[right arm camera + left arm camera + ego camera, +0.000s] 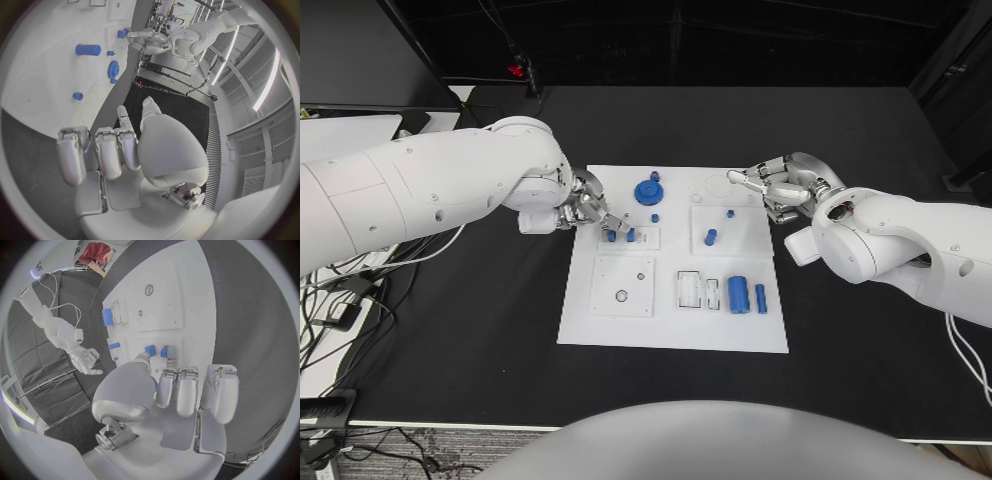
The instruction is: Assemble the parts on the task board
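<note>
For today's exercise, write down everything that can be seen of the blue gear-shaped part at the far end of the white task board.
The blue gear-shaped part is a round, toothed disc of matte blue, plastic by its look, with a raised hub at its centre. It lies flat on the white task board, near the board's far edge and left of its middle. A smaller blue piece stands just beyond it; whether they touch cannot be told. Neither hand touches the gear: the left hand is at the board's left edge, the right hand at its far right corner.
</note>
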Controlling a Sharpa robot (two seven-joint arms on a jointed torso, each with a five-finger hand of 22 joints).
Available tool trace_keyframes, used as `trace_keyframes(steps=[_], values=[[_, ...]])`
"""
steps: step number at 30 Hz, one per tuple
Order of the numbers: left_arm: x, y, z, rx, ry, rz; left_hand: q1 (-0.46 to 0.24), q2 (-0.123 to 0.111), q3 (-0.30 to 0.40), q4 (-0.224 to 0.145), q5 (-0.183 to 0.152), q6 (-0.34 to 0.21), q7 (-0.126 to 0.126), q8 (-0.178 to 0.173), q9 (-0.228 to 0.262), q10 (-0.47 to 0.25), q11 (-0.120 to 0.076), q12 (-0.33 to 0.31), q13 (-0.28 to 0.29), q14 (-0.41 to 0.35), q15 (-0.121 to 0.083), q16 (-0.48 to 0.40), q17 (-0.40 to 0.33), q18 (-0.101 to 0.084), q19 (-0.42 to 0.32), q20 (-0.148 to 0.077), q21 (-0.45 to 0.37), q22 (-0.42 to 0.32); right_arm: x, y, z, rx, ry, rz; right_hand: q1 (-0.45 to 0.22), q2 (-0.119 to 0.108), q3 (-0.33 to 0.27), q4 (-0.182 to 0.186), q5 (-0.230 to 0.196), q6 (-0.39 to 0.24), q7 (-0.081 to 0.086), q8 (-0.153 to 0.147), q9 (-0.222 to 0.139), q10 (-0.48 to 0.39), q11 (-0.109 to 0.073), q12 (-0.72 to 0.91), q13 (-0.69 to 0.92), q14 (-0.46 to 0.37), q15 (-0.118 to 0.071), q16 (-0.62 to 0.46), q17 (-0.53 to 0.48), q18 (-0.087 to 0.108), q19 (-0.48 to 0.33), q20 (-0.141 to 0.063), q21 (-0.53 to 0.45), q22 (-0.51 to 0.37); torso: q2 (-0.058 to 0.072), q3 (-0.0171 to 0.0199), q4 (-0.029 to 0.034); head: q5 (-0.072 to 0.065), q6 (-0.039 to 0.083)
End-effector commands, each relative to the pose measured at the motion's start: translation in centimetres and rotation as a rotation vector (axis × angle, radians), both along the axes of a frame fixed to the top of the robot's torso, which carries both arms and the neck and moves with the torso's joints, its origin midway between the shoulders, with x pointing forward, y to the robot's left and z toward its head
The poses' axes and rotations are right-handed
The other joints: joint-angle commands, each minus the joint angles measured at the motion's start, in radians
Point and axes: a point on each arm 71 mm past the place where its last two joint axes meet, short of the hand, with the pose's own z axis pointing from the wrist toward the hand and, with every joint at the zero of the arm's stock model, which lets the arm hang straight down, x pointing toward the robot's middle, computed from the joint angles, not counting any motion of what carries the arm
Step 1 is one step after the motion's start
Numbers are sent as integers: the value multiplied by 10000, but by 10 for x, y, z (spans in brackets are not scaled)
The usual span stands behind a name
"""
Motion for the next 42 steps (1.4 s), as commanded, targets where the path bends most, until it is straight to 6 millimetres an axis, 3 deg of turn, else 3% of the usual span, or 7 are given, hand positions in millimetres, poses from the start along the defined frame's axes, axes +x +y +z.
trace_keyframes(steps=[1, 18, 21, 24, 27, 34, 42], values=[[0, 4, 0, -307, -451, 237, -174, -80, -168, -2, -91, 54, -26, 39, -54, 1097, -29, 34, 2631, 1065, 15, 8, 2635, -61, 1061, 0, 32, 2635, 0, 0, 1, 41, -37, 61, -10, 103, -61, 24, 47, -10, -47, 52, 17, 1041, -57, 25, 2632, 1056, -46, 24, 2635, -72, 1073, -46, 34, 2635, 4, 4, 20, -25, 1], [6, 5, 61, -6198, -4991, 187, 468, -571, -591, -29, -197, -618, 96, 130, -106, 1016, 61, -46, 2547, 1065, 211, 8, 2635, -61, 1061, 149, 32, 2635, 0, -2, 2, 45, -149, -1, 8, 126, -108, 24, 49, -15, -51, 80, 17, 1041, -62, 25, 2632, 1056, -52, 24, 2635, -72, 1073, -52, 34, 2635, 1, -3, -3, 14, 1], [7, 2, 66, -6956, -5445, 3, 846, -571, -664, -21, -179, -838, 185, 315, -175, -1256, 154, -2103, 606, 1065, 300, 8, 2635, -61, 1061, 236, 31, 2634, 0, -2, 2, 50, -165, 4, 11, 126, -111, 23, 50, -17, -51, 82, 17, 1041, -62, 25, 2632, 1056, -52, 24, 2635, -72, 1073, -52, 34, 2635, -2, -6, -13, 22, 1], [7, -2, 66, -7517, -5718, -260, 1205, -538, -734, -7, -153, -1075, 324, 340, -346, -5975, 303, -6391, -3076, 1065, 425, 8, 2635, -50, 1025, 339, 3, 2620, 0, -1, 2, 55, -180, 12, 11, 126, -111, 23, 50, -17, -51, 82, 17, 1041, -62, 25, 2632, 1056, -52, 24, 2635, -72, 1073, -52, 34, 2635, -1, -8, -18, 32, 1], [7, -6, 61, -7883, -5838, -463, 1727, -615, -810, -34, 29, -1175, 471, 262, -618, -7000, 511, -8103, -4774, 1065, 608, 8, 2635, -61, 1061, 484, 32, 2635, 0, -1, 2, 60, -198, 18, 11, 126, -111, 23, 50, -17, -51, 82, 17, 1041, -62, 25, 2632, 1056, -52, 24, 2635, -72, 1073, -52, 34, 2635, -3, -8, -12, 5, 1], [9, -12, 53, -7839, -6524, -1193, 2742, -931, -858, -15, 85, -1093, 695, -137, -1177, -7774, 765, -9471, -6802, 1065, 828, 8, 2635, -61, 1061, 703, 32, 2635, 0, -1, 2, 71, -223, 37, 15, 128, -115, 21, 52, -19, -51, 83, 17, 1041, -62, 25, 2632, 1056, -52, 24, 2635, -72, 1073, -53, 34, 2635, -2, -2, -5, -2, 1], [7, -21, 46, -6363, -7969, -3425, 4292, -1356, -538, -91, -477, 106, 625, -1654, -2385, -6948, 719, -10577, -9272, 1065, 738, 8, 2635, -61, 1061, 636, 32, 2635, 0, -1, 3, 98, -317, 56, 19, 129, -117, 20, 53, -20, -51, 85, 17, 1041, -63, 25, 2632, 1056, -53, 24, 2635, -72, 1073, -53, 34, 2635, 0, -2, -6, -1, 1]])
